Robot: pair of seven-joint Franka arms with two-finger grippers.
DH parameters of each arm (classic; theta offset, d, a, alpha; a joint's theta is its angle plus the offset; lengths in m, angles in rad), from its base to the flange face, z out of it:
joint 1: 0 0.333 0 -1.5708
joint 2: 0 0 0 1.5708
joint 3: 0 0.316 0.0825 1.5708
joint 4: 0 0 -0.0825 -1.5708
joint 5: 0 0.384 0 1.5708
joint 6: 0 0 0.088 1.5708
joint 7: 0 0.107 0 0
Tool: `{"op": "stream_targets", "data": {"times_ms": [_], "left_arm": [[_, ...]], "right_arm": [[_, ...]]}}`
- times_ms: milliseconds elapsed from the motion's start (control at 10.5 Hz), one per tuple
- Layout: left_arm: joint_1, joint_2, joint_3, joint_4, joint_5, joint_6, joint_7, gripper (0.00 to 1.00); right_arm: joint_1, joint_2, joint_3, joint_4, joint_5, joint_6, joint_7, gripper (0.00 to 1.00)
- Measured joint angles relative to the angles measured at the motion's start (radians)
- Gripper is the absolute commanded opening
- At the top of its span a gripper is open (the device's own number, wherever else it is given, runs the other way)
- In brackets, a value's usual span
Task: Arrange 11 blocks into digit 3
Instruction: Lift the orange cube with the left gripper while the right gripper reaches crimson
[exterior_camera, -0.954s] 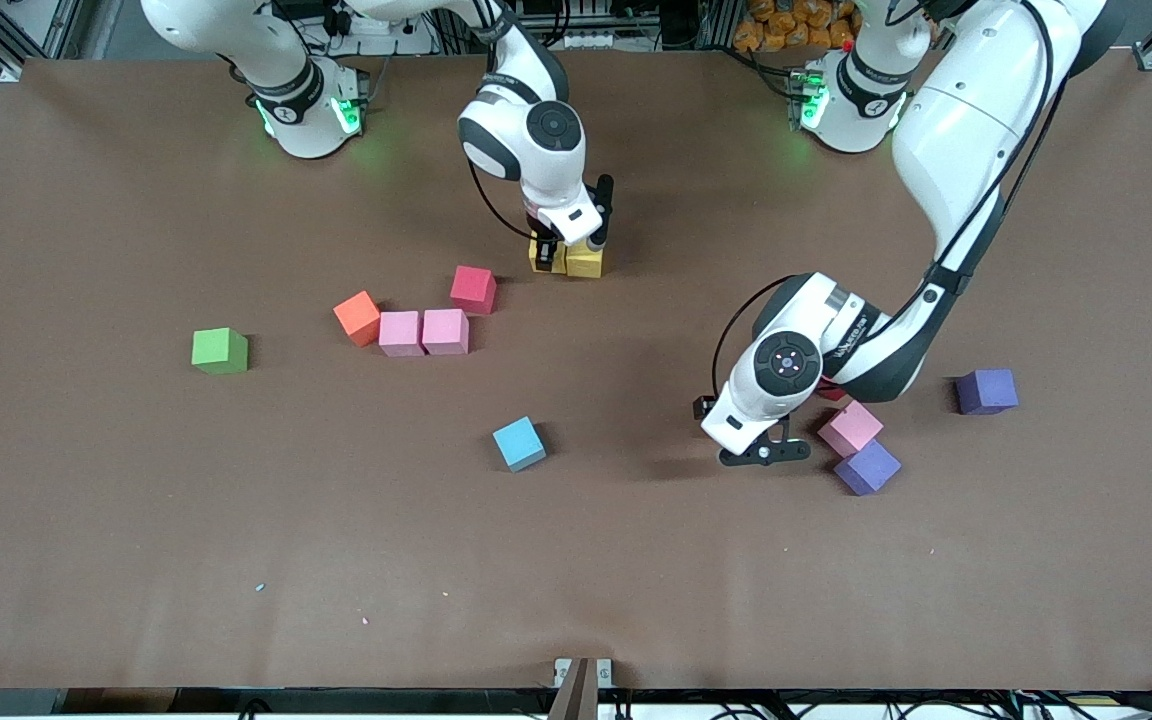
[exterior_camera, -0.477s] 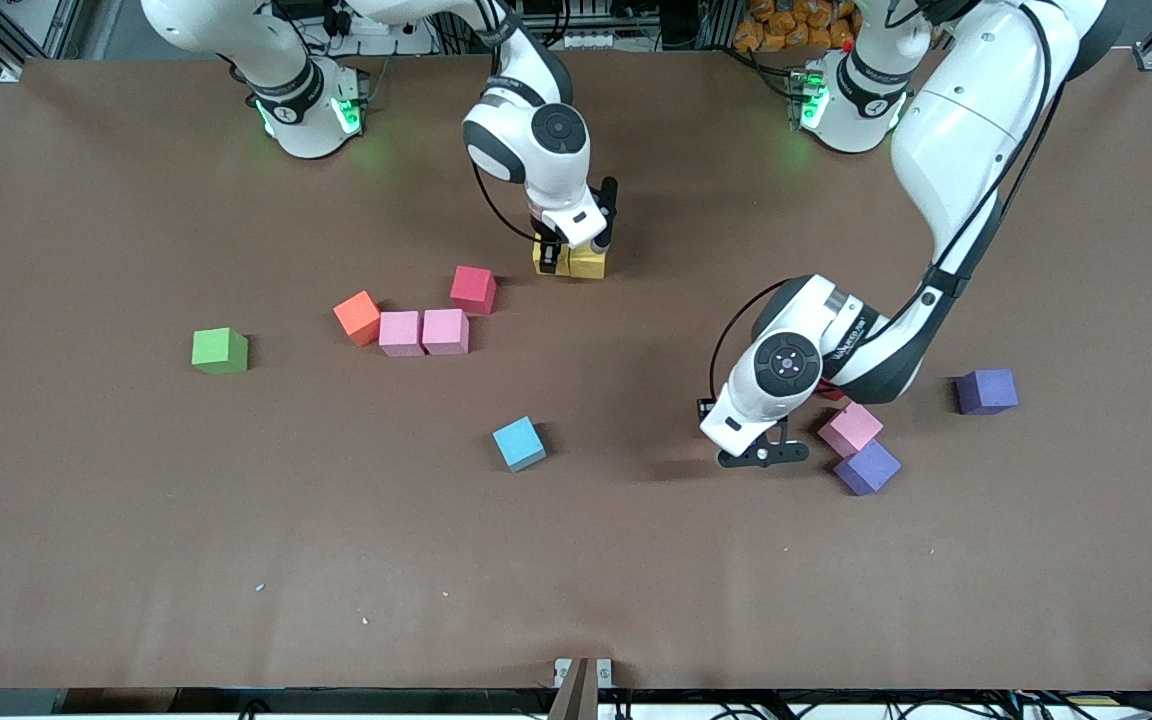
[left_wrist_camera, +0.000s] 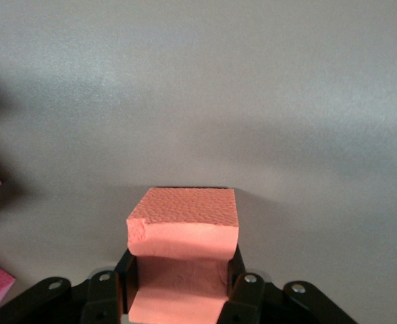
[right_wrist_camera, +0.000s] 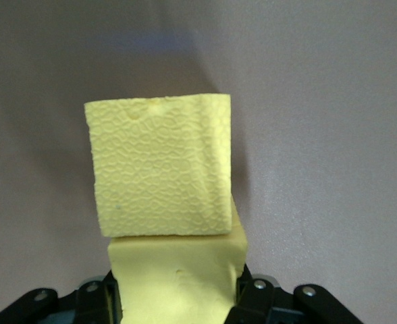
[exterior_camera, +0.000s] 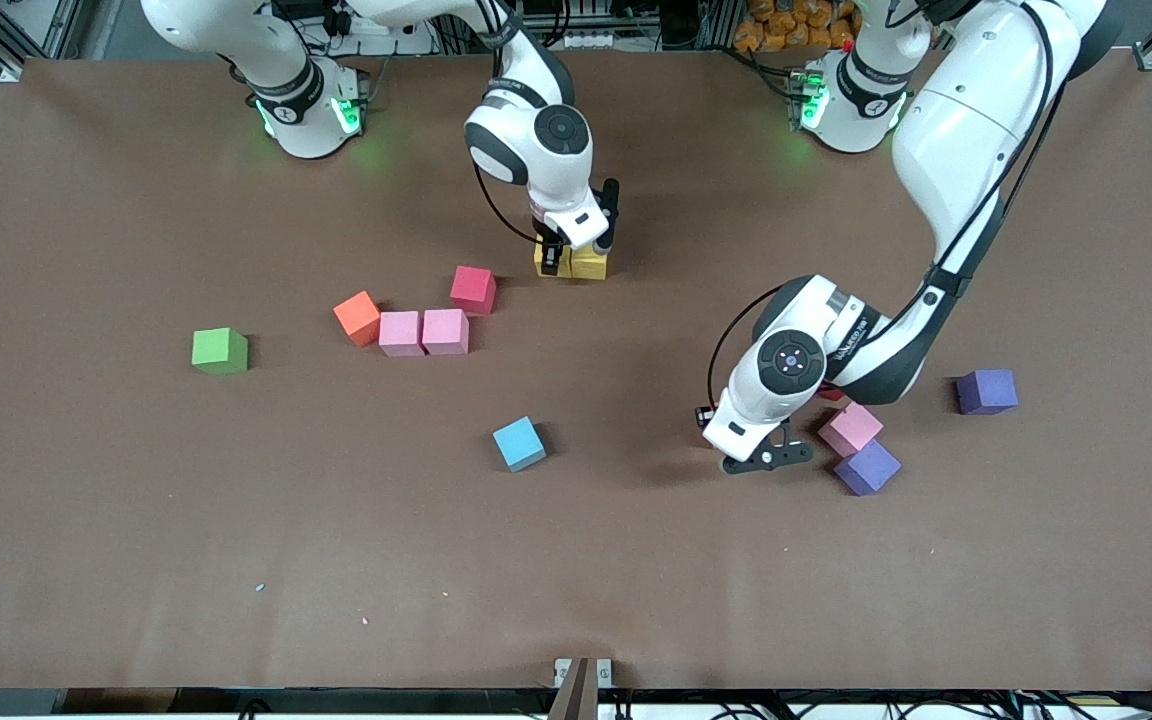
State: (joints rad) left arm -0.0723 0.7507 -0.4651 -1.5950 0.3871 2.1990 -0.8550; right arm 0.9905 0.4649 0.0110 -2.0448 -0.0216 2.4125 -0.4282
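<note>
The bench [exterior_camera: 236, 520] carries scattered cubes and no digit yet, so I judge this an early gathering step. I place everything from the blue cube [exterior_camera: 519, 443].

My left arm reaches down toward the left arm's end from the blue cube. Its claw [left_wrist_camera: 178, 277] is closed tight on a coral-red cube [left_wrist_camera: 183, 219], jaws pressed on two opposite sides. The front view hides that cube under my wrist, and I cannot tell whether it is off the bench.

My right arm comes down over a spot farther from the camera than the blue cube. Its claw [exterior_camera: 561, 255] is clamped on one yellow cube [exterior_camera: 546, 262], which sits flush against the second yellow cube [exterior_camera: 588, 265]. That looks like the start of a bar.

Farther from the camera than the blue cube and toward the right arm's end lie the pink pair [exterior_camera: 423, 332], touching. The orange cube [exterior_camera: 357, 317] sits against them and a red cube [exterior_camera: 473, 289] is just beside them. The green cube [exterior_camera: 219, 350], well apart toward that same end, is not needed.

Toward the left arm's end from the blue cube, a lone pink cube [exterior_camera: 850, 428] touches a purple cube [exterior_camera: 867, 467]. Another purple cube [exterior_camera: 986, 391] lies nearer that end.

Next, I think, the left claw must lift cleanly and carry its cube toward the yellow ones. The right claw should let go without nudging its pair.
</note>
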Motion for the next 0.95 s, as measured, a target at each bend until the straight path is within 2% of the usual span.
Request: {"op": "stream_targets", "data": {"times_ms": [95,191,477,668,954], "left_arm": [[0.0,-0.001,-0.003,0.004,0.0,0.001,-0.03,0.0],[-0.001,-0.005,-0.006,0.008,0.0,0.001,-0.065,0.0],[-0.002,-0.028,-0.021,0.012,-0.017,-0.001,-0.224,0.0],[-0.003,-0.057,-0.037,0.012,-0.077,-0.006,-0.42,0.0],[-0.005,-0.106,-0.056,0.013,-0.091,-0.071,-0.626,0.0]], "right_arm": [[0.0,0.002,0.0,0.002,-0.001,-0.001,0.002,0.53],[0.0,0.003,0.0,0.005,-0.001,-0.002,0.003,1.0],[0.0,0.005,-0.002,0.009,-0.005,-0.002,0.003,1.0],[0.0,0.006,-0.002,0.01,-0.007,-0.014,0.003,1.0],[0.0,0.0,-0.001,0.025,-0.012,-0.105,0.003,1.0]]}}
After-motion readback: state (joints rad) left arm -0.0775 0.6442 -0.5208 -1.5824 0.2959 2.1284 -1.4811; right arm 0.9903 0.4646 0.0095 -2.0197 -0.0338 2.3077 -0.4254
